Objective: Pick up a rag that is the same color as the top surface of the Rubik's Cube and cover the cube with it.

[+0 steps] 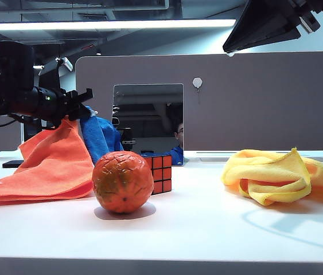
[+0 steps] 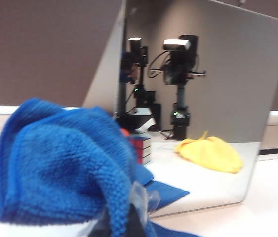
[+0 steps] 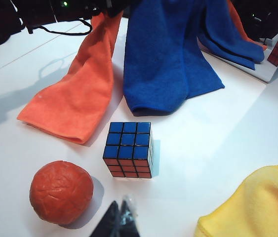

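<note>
Up at the left, the left tool (image 1: 84, 106) is clamped on the blue rag (image 3: 166, 54), lifting it along with the orange cloth (image 1: 55, 163) off the counter (image 1: 218, 229). The cube (image 3: 129, 149), blue face up, sits near the ball (image 3: 61, 191). The right tool (image 3: 120, 222) hovers above them, its fingers together.

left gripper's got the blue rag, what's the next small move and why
Probably lift the blue rag higher. The left gripper is shut on its top, but its lower end still trails on the table, short of the Rubik's Cube with its blue top.
</note>
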You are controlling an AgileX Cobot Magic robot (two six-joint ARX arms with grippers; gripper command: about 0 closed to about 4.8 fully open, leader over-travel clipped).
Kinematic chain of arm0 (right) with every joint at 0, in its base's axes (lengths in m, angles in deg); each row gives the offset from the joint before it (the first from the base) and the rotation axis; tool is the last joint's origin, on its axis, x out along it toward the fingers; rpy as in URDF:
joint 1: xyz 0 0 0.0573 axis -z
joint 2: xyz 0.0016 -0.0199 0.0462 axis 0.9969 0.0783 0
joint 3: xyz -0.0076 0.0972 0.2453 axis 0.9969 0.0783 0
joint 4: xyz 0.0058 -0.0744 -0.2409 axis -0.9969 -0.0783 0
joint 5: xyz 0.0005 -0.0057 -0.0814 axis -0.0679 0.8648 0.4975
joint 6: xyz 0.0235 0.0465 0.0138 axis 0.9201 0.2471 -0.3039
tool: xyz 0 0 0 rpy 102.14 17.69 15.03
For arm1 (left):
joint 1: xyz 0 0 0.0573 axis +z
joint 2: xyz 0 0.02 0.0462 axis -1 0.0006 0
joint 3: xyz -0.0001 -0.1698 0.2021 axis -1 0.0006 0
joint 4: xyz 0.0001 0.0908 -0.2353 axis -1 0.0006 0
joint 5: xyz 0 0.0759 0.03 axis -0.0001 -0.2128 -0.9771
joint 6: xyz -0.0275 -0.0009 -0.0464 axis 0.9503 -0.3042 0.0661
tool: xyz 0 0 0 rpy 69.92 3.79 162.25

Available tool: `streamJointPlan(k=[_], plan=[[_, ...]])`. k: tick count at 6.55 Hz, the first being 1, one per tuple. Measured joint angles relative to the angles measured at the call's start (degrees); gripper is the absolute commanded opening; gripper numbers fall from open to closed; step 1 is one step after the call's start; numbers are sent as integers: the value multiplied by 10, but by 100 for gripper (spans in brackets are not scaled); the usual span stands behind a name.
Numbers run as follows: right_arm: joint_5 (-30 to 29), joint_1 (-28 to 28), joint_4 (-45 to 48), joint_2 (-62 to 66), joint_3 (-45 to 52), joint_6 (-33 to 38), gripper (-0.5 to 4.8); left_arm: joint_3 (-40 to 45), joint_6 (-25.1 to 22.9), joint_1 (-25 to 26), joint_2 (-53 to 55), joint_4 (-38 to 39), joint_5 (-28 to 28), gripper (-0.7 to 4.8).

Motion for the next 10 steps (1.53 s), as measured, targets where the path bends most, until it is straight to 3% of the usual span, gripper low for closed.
streamJointPlan(k=[1, 3, 7, 9, 10], plan=[[0, 0, 0, 0, 0, 0, -5, 0, -4, 0, -42, 127, 19, -6], [0, 0, 5, 0, 0, 0, -5, 1, -65, 17, -93, 263, -43, -6], [0, 0, 5, 0, 0, 0, -5, 4, -65, 17, -137, 303, -38, -3], [0, 0, 5, 0, 0, 0, -5, 4, -55, 17, -137, 282, 0, -5], [0, 0, 5, 0, 0, 0, -5, 4, -48, 15, -154, 274, 51, -5]])
